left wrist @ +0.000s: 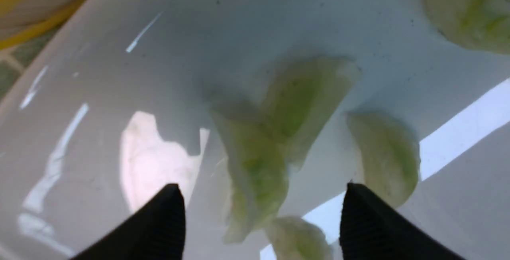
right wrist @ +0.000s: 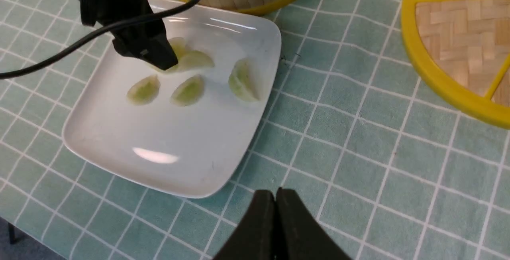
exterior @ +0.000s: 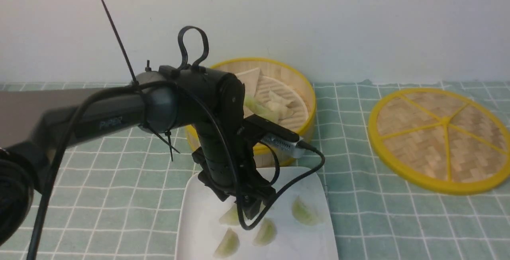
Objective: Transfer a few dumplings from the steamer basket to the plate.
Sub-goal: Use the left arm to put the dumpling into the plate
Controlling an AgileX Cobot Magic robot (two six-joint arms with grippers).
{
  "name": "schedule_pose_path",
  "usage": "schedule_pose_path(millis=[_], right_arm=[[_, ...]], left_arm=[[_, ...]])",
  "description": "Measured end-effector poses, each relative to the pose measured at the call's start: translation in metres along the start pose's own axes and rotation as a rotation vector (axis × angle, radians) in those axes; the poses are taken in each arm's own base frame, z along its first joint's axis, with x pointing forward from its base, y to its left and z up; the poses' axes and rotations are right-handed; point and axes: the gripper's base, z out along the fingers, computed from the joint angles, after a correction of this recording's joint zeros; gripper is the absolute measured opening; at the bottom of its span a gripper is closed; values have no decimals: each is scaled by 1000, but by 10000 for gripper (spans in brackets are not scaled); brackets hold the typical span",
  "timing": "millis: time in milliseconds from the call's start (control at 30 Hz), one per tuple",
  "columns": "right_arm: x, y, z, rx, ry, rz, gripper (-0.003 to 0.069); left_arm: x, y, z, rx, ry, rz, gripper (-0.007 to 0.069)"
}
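Observation:
The white square plate (exterior: 195, 216) lies in front of the bamboo steamer basket (exterior: 307, 104). Several green-filled dumplings lie on the plate (right wrist: 159, 148), among them one at the right (exterior: 305, 211) and two in front (exterior: 228, 245) (exterior: 266, 232). More dumplings (exterior: 275, 106) stay in the basket. My left gripper (exterior: 249, 210) hangs low over the plate, open, its fingertips (left wrist: 167, 212) wide apart on either side of a dumpling (left wrist: 259, 172) that leans on another (left wrist: 303, 100). My right gripper (right wrist: 275, 191) is shut and empty above the cloth beside the plate.
The flat woven lid (exterior: 442, 136) with yellow spokes lies on the green checked cloth (exterior: 358, 212) to the right of the basket. The left arm's cable (exterior: 295, 180) hangs over the plate. A wall runs behind the basket.

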Motion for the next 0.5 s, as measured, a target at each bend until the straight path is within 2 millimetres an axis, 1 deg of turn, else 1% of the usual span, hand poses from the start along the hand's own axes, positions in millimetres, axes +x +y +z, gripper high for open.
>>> schedule_pose_path(millis=[33,100,133,200,233,267,300,367,400,433,467,500], right_arm=[[-3,0,0,-6,3,-12,-15],[-17,-2,6,-35,18,-40,-15],[-21,-3,9,-44,26,-55,-15],[-39,-7,17,-75,39,-84,-15],[-45,-10,24,-87,56,-86,-15],[-47,-9,22,-87,47,-93,-15],[-58,-13,30,-99,64,-109,-15],[-69,-14,41,-115,90,-140,-13],[-76,-14,49,-125,111,-162,-13],[-79,-13,55,-135,131,-178,-13],[-83,-11,60,-143,145,-200,-13],[-88,-6,69,-157,171,-238,-13]], left_arm=[[1,0,-8,-13,-2,2,429],[5,2,-35,-66,-41,-2,300],[7,2,-44,-78,-56,-6,235],[16,1,-78,-108,-119,-16,87],[21,1,-91,-117,-145,-22,47],[22,0,-95,-118,-151,-22,47],[33,-2,-120,-119,-203,-32,13],[49,-6,-147,-114,-265,-37,0],[61,-9,-161,-115,-304,-37,-6],[68,-10,-166,-116,-318,-39,-6],[80,-12,-177,-116,-350,-42,-6],[96,-14,-185,-115,-378,-51,-6]])
